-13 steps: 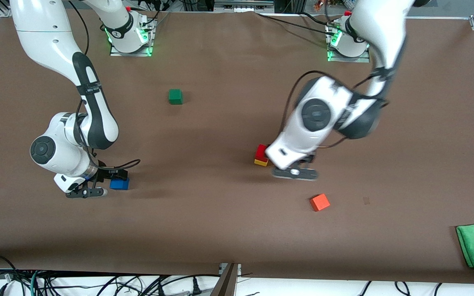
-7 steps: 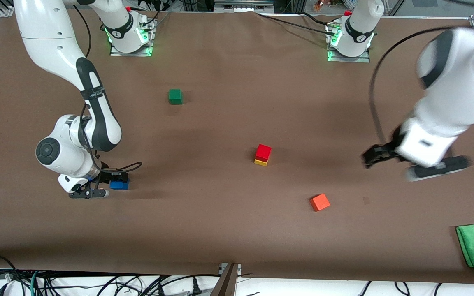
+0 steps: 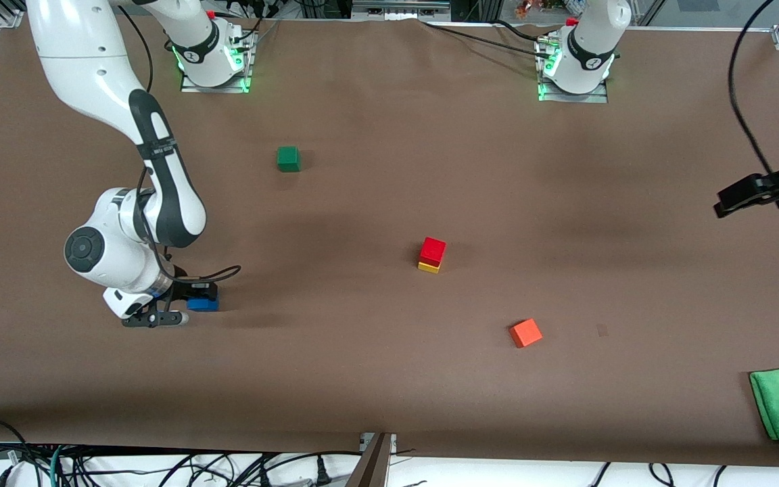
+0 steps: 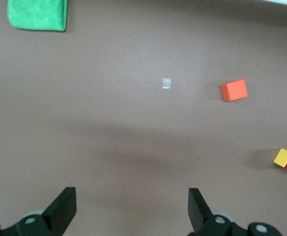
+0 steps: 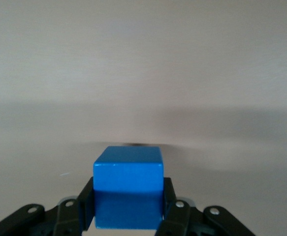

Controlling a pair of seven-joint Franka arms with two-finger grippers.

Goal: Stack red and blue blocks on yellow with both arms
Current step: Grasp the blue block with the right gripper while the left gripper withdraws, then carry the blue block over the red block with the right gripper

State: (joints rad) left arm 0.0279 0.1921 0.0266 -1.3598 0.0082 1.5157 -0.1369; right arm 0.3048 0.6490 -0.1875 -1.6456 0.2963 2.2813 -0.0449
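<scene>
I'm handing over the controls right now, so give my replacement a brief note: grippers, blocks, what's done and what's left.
Right gripper: shut on the blue block, low at the right arm's end of the table.
Left gripper: open, empty, up over the left arm's end of the table.
Done: red block sits on the yellow block mid-table.
Left: carry the blue block over and set it on the red block.

The blue block (image 3: 202,304) sits between the right gripper's (image 3: 190,295) jaws, at the right arm's end of the table (image 3: 389,379). The red block (image 3: 433,249) rests on the yellow (image 3: 429,267), mid-table, well apart from both jaws. The left gripper (image 4: 128,209) hangs spread over the left arm's end.
</scene>
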